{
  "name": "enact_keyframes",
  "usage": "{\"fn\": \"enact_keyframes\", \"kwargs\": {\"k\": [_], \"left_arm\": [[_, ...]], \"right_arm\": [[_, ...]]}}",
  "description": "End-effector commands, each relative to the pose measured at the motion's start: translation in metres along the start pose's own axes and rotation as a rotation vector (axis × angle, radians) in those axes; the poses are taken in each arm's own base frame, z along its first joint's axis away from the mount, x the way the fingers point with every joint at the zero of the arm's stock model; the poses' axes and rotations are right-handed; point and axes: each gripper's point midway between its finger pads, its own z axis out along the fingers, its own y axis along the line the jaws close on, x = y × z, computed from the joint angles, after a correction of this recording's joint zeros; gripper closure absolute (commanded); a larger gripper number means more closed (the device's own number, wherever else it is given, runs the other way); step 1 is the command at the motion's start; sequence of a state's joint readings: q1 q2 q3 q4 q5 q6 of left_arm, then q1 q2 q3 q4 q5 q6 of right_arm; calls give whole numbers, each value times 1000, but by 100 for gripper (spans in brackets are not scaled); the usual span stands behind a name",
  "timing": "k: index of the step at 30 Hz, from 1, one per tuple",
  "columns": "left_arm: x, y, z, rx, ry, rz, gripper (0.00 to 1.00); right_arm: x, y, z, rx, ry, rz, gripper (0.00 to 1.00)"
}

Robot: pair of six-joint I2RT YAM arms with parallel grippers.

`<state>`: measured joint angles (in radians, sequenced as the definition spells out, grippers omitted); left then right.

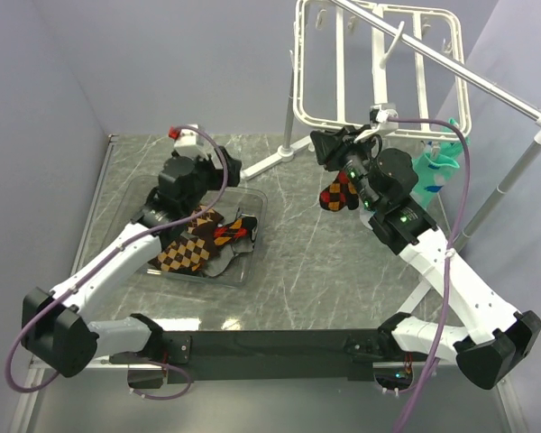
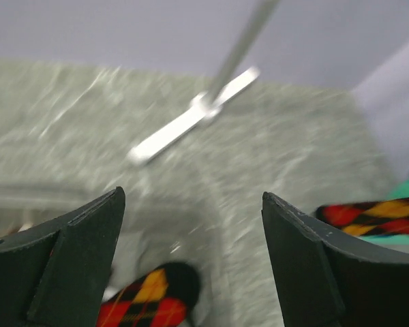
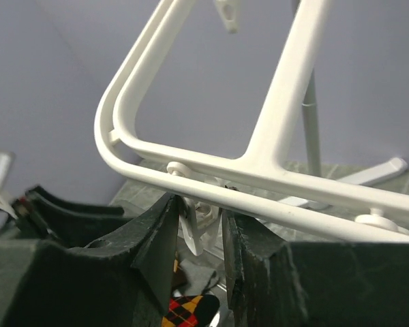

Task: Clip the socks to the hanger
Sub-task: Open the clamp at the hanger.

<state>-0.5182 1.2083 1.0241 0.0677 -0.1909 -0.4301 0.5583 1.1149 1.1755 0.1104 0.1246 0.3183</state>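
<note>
1. Right wrist view puts the rounded corner of the hanger (image 3: pixel 255 167) just above the right gripper (image 3: pixel 201 245). Its fingers stand narrow, pinched on a small white clip (image 3: pixel 194 225) that hangs under the rim.
2. An argyle sock (image 1: pixel 339 195) dangles directly below that clip, clear of the table (image 1: pixel 325 271). The fingers hide whether the clip's mouth already bites its cuff.
3. To do this step well, I judge the squeeze should stay square on the clip's tabs, with the cuff set deep in the mouth. The fingers should then ease off slowly, so the clip bites before they leave.
4. A sideways pull looks risky, because the hanger only hooks over the silver pole stand (image 1: pixel 487 90) and would likely swing.
5. The sock is small, soft and limp, with diamonds in black, red and orange. The hanger is a rigid white frame of parallel bars, hanging tilted.
6. Mint-green socks (image 1: pixel 437 167) hang near the hanger's right side.
7. The left gripper (image 2: pixel 193 197) gapes wide and holds nothing. It hovers over a clear tray (image 1: pixel 258 216), well apart from the hanger, where more argyle socks (image 1: pixel 194 248) lie.
</note>
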Motion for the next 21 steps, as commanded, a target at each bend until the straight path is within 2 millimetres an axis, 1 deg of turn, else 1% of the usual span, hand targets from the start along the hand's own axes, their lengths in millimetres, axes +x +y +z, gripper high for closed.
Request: {"fn": "enact_keyframes", "kwargs": {"k": [1, 2, 8, 9, 10, 13, 19, 20, 21], "left_arm": [[24, 43, -1, -195, 27, 31, 14], [31, 47, -2, -206, 39, 34, 14], [49, 69, -4, -290, 50, 57, 16], [54, 72, -3, -298, 59, 63, 16], [56, 74, -3, -307, 63, 66, 16], [69, 79, -1, -318, 90, 74, 17], [81, 74, 1, -264, 110, 80, 18], [81, 70, 2, -244, 111, 81, 18], [77, 65, 1, -215, 98, 77, 18]], "right_arm": [[-27, -14, 1, 112, -44, -20, 100], [-28, -16, 0, 126, -42, -19, 100], [-32, -16, -2, 153, -18, 3, 100], [-36, -15, -3, 156, -21, 20, 100], [-31, -17, -4, 170, 1, 24, 100], [-34, -19, -7, 195, 20, 40, 100], [-35, -14, -12, 180, 41, 62, 100], [-34, -13, -12, 177, 45, 64, 100], [-35, -11, -13, 167, 47, 74, 100]]}}
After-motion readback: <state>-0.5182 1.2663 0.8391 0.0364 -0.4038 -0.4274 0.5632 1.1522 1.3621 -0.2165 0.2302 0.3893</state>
